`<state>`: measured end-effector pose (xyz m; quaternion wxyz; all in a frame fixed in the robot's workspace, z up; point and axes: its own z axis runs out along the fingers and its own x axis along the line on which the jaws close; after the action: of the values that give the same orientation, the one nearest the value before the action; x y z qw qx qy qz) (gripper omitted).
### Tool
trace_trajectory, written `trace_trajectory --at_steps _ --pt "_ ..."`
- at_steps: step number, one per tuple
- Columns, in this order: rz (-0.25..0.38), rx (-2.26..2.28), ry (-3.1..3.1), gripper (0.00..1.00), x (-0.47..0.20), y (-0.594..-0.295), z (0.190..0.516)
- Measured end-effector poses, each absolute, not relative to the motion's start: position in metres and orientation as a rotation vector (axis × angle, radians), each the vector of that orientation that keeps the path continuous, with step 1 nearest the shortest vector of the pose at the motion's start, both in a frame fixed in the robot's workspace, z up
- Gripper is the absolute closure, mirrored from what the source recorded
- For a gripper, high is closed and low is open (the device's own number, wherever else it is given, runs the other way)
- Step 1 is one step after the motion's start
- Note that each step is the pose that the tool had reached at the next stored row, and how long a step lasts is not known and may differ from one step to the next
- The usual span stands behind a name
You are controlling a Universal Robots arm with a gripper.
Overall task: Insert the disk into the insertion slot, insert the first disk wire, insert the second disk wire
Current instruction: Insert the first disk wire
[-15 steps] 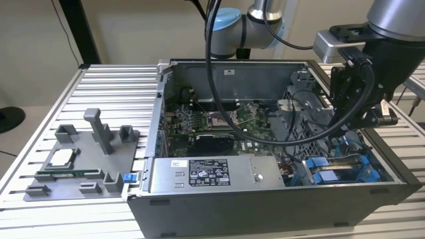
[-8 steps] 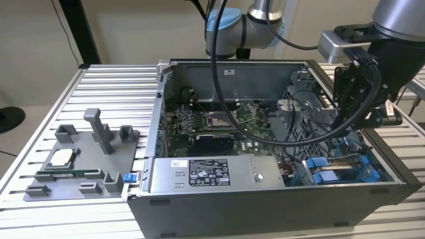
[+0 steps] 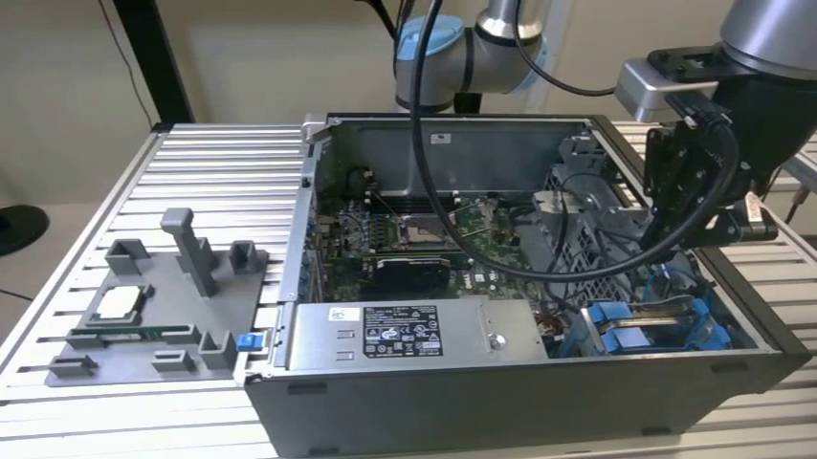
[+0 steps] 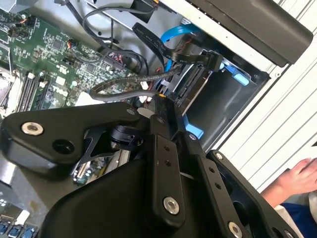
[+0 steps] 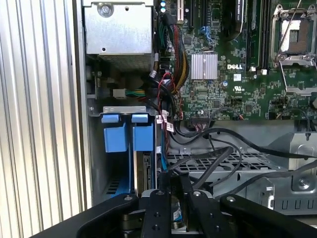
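Observation:
My gripper (image 3: 664, 225) hangs over the case's corner at the exterior view's right, above the insertion slot (image 3: 645, 325) with its blue rails. In the second wrist view the disk (image 4: 197, 83) sits in that bay in its blue carrier (image 4: 237, 76). A black wire's connector (image 4: 212, 59) lies against the disk's end, and a blue wire (image 4: 177, 33) runs behind it. The gripper (image 4: 157, 99) looks shut just beside the black wires. In the first wrist view the gripper (image 5: 173, 179) overlaps a bundle of black wires (image 5: 218, 151) next to the blue carrier tabs (image 5: 130, 136). Whether a wire is pinched is hidden.
The open computer case (image 3: 511, 402) stands on a slatted aluminium table (image 3: 217, 172). The grey power-supply box (image 3: 383, 335) and the motherboard (image 3: 408, 239) lie inside it. A grey fixture tray (image 3: 153, 306) sits at the exterior view's left. A person's hand (image 4: 297, 176) rests beside the case.

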<state>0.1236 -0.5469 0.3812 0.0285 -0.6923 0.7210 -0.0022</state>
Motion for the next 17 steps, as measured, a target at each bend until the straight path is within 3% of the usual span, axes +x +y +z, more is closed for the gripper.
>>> trace_trajectory --at_steps 17 --pt "-0.006 -2.137 2.225 1.00 0.127 -0.559 0.380"
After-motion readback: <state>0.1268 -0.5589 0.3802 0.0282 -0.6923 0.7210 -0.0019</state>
